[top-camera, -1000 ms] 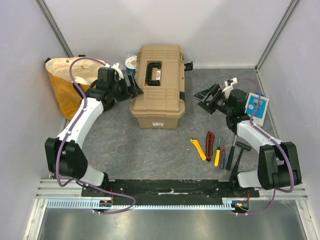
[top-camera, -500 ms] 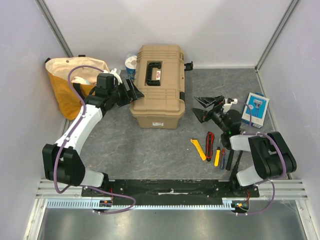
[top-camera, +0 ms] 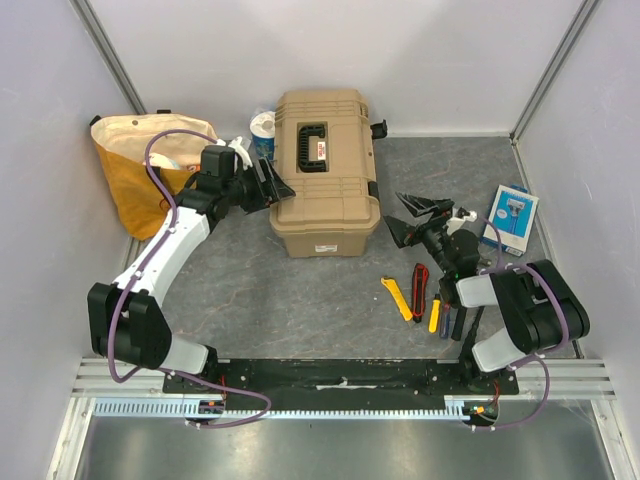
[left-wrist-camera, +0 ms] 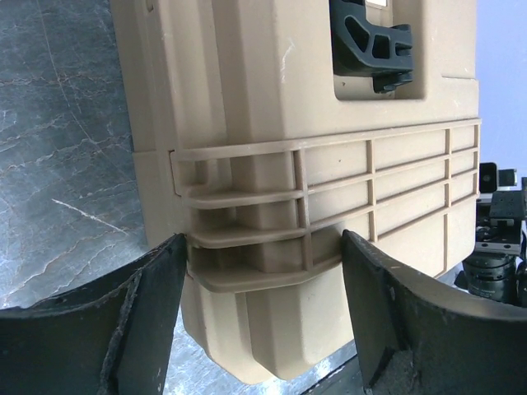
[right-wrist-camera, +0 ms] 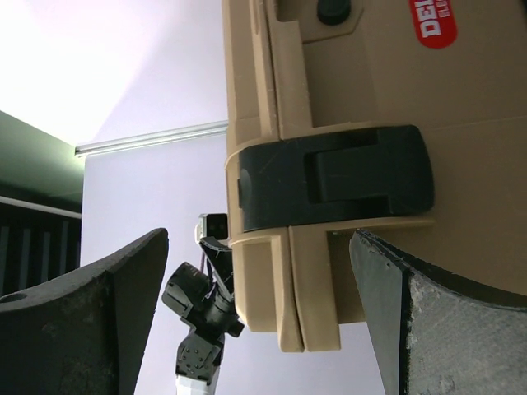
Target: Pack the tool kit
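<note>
Tan toolbox (right-wrist-camera: 362,82) — red label (right-wrist-camera: 432,23) starts "DE", rest cropped.

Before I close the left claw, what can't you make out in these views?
Inside the tan ribbed plastic toolbox: lid shut in every view.
Whether the left claw touches its ribbed end: left wrist view, unclear.
Head of the black hammer: top view, under the right arm.
White tub: top view, mostly behind toolbox and left arm.

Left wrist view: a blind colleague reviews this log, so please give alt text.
A tan toolbox fills the frame, its ribbed side sitting between the left gripper's two black fingers. Grey table shows at left.
</note>
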{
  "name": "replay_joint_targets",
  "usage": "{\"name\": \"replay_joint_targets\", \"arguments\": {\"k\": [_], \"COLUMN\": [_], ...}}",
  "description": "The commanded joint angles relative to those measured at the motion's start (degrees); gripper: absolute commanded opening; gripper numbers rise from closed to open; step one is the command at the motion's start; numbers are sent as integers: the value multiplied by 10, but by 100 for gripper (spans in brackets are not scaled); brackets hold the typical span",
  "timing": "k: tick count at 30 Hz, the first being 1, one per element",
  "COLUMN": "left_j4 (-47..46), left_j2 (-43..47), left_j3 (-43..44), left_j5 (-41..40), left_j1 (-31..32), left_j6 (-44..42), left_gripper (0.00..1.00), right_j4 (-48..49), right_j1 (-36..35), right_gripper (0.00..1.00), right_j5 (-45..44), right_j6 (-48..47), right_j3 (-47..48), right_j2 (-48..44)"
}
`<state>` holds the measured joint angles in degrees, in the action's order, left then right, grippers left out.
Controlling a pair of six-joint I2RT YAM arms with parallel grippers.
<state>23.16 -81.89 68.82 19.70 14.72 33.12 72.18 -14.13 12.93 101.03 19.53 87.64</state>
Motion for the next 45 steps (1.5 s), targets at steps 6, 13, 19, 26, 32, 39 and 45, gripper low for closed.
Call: {"name": "replay_joint_targets", "arguments": {"k": [6, 13, 19, 26, 32, 39, 45], "left_j4": [0, -1, -1, 8, 9, 13, 15], "left_j2": [-17, -20, -8, 3, 2, 2, 0], "left_j3": [5, 4, -3, -12, -11, -4, 2], "left_j5": [85, 88, 76, 57, 50, 46, 44], "left_j1": [36, 43, 43, 42, 43, 42, 43], "left_j6": [-18, -19, -18, -22, -18, -20, -25], "left_gripper": [75, 75, 75, 75, 75, 75, 75], "right_j4": [58, 149, 183, 286, 286, 285, 286], "right_j1": [3, 2, 2, 3, 3, 2, 0], "right_gripper": [98, 98, 98, 97, 92, 87, 69], "right_j5": [-17, 6, -11, -27, 14, 17, 13], "right_j6": [12, 43, 64, 92, 52, 81, 84], "right_j3": [-28, 1, 31, 50, 77, 103, 116], "right_j2": [53, 124, 141, 202, 171, 167, 152]}}
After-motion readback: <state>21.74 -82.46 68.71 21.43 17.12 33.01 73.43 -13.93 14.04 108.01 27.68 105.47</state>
